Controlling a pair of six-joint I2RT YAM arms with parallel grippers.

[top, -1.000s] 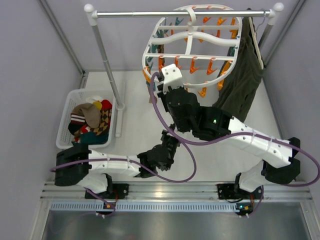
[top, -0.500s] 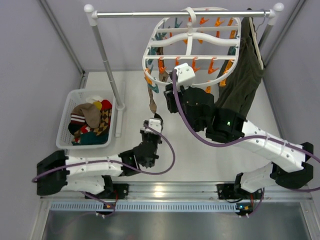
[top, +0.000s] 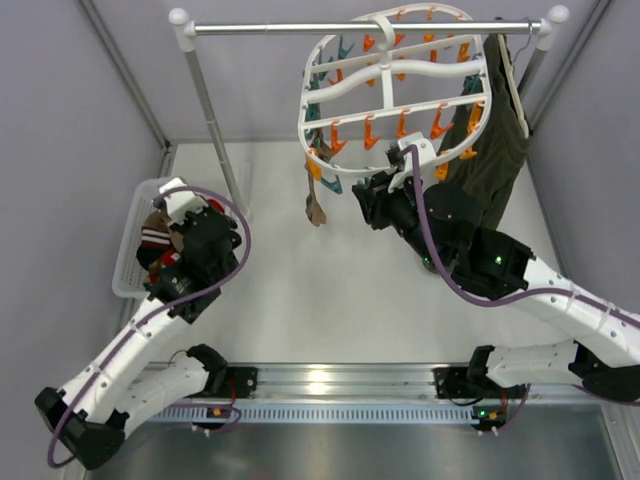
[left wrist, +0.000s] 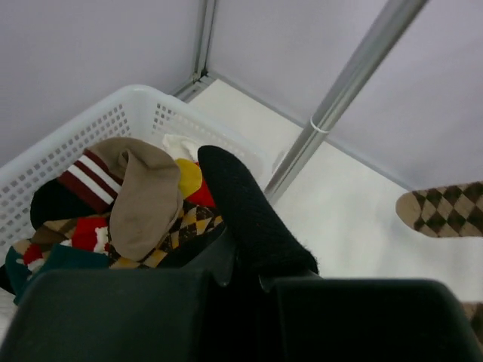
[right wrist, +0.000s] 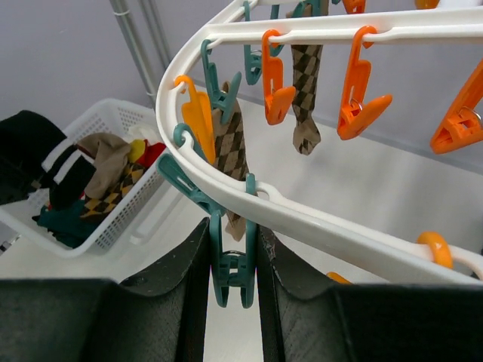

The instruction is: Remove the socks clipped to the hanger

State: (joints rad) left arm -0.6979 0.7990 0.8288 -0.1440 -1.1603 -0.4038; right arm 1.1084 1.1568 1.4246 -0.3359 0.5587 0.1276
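The white oval hanger (top: 385,85) hangs from the rail, with orange and teal pegs. Brown argyle socks (top: 315,205) are still clipped at its left rim; in the right wrist view one sock (right wrist: 226,136) hangs nearer and another (right wrist: 306,98) farther back. My right gripper (top: 368,200) sits under the near rim (right wrist: 317,219), shut on a teal peg (right wrist: 232,268). My left gripper (top: 185,235) is over the basket, shut on a black sock (left wrist: 249,211) that sticks out ahead of the fingers. An argyle toe (left wrist: 445,210) shows at the right of the left wrist view.
A white laundry basket (top: 135,240) at the left holds several socks (left wrist: 143,196). The rail's upright pole (top: 215,120) stands beside it. A dark olive garment (top: 490,150) hangs on a slim hanger at the rail's right end. Grey walls enclose the floor.
My left arm swung from the middle of the floor to over the basket. My right gripper moved slightly right, and the hanger swung right with it.
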